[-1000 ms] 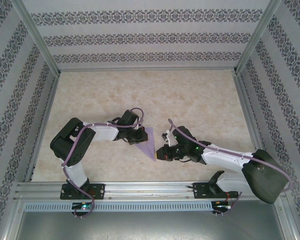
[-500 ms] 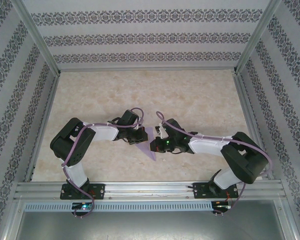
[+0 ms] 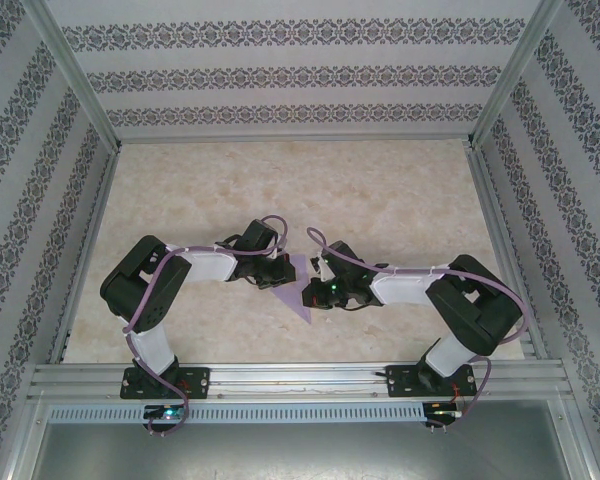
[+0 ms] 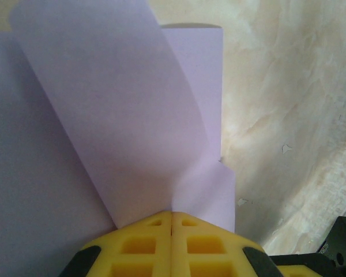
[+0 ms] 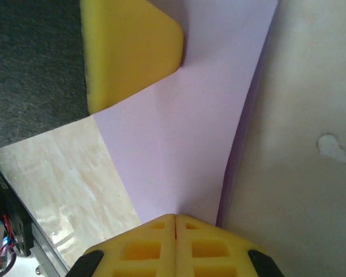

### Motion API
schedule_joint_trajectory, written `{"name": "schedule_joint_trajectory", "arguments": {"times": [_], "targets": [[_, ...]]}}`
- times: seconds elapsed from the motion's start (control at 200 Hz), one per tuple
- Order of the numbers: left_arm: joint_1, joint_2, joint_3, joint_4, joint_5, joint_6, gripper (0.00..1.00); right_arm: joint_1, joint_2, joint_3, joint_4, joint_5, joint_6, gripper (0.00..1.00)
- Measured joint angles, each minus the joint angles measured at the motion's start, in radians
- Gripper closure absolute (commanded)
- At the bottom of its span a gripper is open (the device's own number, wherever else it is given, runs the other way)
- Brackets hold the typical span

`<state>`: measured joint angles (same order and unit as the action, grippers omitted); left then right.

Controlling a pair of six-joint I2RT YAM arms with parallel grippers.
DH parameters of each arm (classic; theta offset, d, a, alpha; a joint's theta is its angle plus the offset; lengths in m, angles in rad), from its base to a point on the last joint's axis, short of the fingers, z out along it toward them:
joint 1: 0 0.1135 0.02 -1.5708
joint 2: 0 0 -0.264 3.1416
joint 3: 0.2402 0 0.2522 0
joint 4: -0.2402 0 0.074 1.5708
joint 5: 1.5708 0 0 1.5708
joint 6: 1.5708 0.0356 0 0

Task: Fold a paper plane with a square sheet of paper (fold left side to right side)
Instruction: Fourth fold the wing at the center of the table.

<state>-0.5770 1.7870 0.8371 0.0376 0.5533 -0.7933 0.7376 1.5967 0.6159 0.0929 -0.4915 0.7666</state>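
The lavender square sheet of paper lies folded into a pointed triangle on the table between the two arms. My left gripper is shut, its yellow tips resting on the paper, where a loose flap curls up beyond them. My right gripper is also shut, its tips set down on the flat paper next to a folded edge. A left finger rests on the sheet in the right wrist view.
The table is cream marble-patterned, with small chips in its surface. Patterned walls and aluminium posts enclose it, and a metal rail runs along the near edge. A black part of the right arm sits close by.
My right gripper has travelled from the paper's lower tip up and left onto the middle of the sheet, its arm folding in. The left gripper and the paper have stayed put.
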Motion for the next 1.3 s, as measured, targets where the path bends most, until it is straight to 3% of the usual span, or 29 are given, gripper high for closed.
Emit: {"name": "schedule_joint_trajectory", "arguments": {"times": [0.595, 1.004, 1.299], "targets": [[0.0, -0.014, -0.003, -0.002, -0.013, 0.0, 0.9, 0.006, 0.032, 0.022, -0.019, 0.011, -0.033, 1.0], [0.0, -0.186, -0.052, -0.003, -0.026, 0.0, 0.9, 0.013, 0.032, 0.036, -0.048, 0.044, -0.051, 1.0], [-0.031, -0.201, -0.149, 0.014, 0.021, -0.019, 0.9, 0.024, 0.042, 0.061, -0.087, 0.063, -0.068, 1.0]]}}
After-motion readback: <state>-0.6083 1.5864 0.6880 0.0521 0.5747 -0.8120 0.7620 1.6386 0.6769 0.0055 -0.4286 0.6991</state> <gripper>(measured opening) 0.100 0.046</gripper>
